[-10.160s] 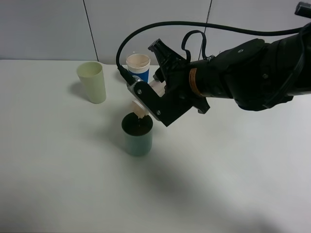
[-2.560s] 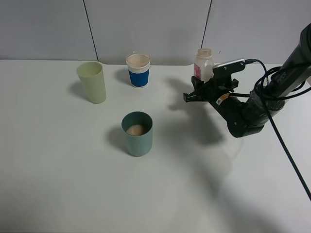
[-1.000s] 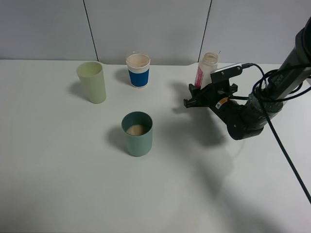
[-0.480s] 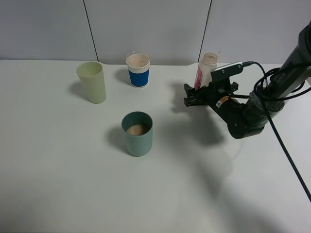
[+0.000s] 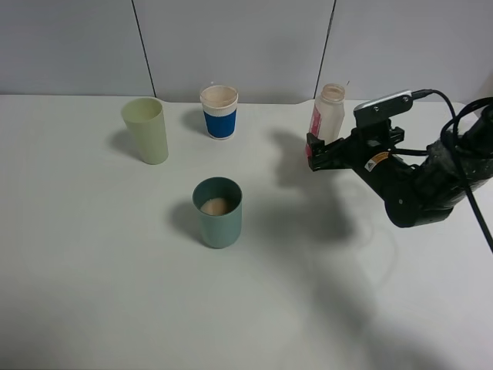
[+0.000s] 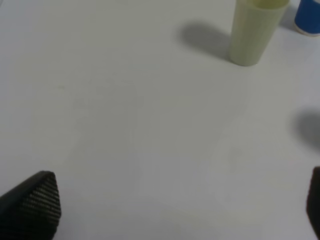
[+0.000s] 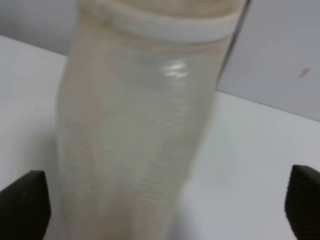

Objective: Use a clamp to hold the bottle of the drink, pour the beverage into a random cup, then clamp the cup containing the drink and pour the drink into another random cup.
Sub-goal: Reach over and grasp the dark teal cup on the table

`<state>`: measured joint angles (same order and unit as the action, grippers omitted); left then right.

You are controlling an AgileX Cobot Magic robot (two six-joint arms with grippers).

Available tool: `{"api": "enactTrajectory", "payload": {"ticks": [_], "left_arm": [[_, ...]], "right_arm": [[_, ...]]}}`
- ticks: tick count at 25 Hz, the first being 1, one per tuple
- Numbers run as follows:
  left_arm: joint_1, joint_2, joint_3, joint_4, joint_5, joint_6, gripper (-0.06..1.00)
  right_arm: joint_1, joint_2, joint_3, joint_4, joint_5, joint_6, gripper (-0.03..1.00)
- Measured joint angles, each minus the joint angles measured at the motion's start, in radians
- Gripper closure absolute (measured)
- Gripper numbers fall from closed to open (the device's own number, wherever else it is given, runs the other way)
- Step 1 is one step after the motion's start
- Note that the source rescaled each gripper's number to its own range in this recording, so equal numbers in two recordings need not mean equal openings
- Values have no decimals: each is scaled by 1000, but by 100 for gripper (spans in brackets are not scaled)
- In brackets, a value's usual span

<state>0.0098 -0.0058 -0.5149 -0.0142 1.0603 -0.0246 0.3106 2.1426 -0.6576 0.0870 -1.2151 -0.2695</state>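
The clear bottle [image 5: 328,112] with a pink label stands upright at the back of the table. It fills the right wrist view as a pale ribbed bottle [image 7: 140,115]. My right gripper [image 5: 317,154] is open just in front of its base, a fingertip [image 7: 25,205] on either side and neither touching it. The teal cup [image 5: 218,212] in the middle holds a tan drink. A pale green cup [image 5: 146,129] and a blue-and-white paper cup [image 5: 219,112] stand behind it. My left gripper [image 6: 172,210] is open over bare table; the pale green cup [image 6: 252,30] is ahead of it.
A black cable [image 5: 470,193] loops from the right arm over the table's right side. The grey wall panels [image 5: 231,46] rise just behind the cups and bottle. The blue paper cup [image 6: 310,15] shows at the edge of the left wrist view.
My right gripper's jaws have spread apart from the bottle, and the arm has drawn back to the right. The bottle stays standing. The cups have not moved.
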Motion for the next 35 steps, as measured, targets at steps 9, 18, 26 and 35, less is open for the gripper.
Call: {"api": "enactTrajectory", "payload": {"ticks": [9,18,26,35], "left_arm": [[0,0,0,0,0,0,-6],[0,0,0,0,0,0,-6],[0,0,0,0,0,0,-6],[0,0,0,0,0,0,-6]], "right_arm": [[0,-124,111,70,2,-29,0],[0,-341,182,102,31,-51,-1],[0,-610,185,104,225,-80,-1],[0,-900,185,93,447,-122,-1]]}}
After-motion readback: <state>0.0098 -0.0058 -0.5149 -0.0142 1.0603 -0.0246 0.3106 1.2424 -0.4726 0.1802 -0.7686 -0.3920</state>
